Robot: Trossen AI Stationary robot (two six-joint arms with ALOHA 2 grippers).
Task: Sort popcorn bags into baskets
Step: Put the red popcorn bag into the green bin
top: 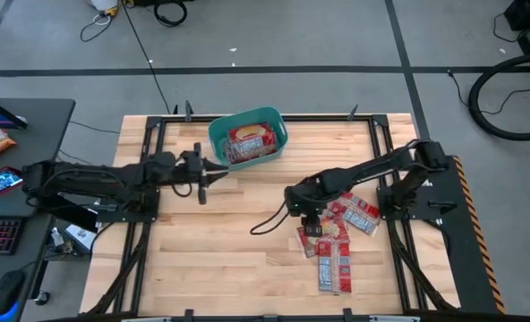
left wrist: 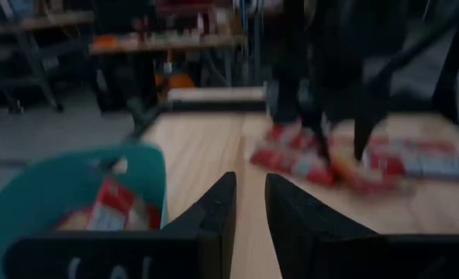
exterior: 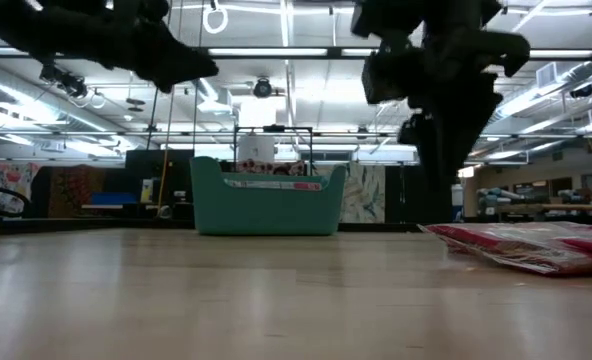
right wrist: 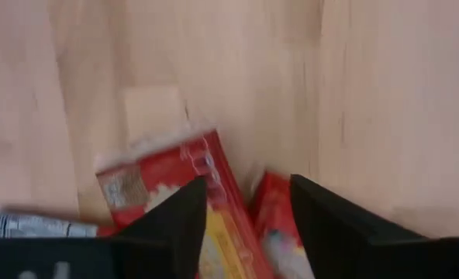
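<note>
Left claw [top: 202, 182] is hanging just beside the teal basket [top: 217, 136], its fingers nearly pressed together on nothing; several bags are already lying inside. Right claw [top: 311, 220] is hovering spread over the pile of red popcorn bags [top: 334, 249]; it probably needs to be straddling the top bag's edge squarely before pinching, so only one lifts.

Pale wooden table [top: 220, 250], teal basket [top: 218, 136] at far edge, perhaps four loose popcorn bags [top: 334, 255]
</note>
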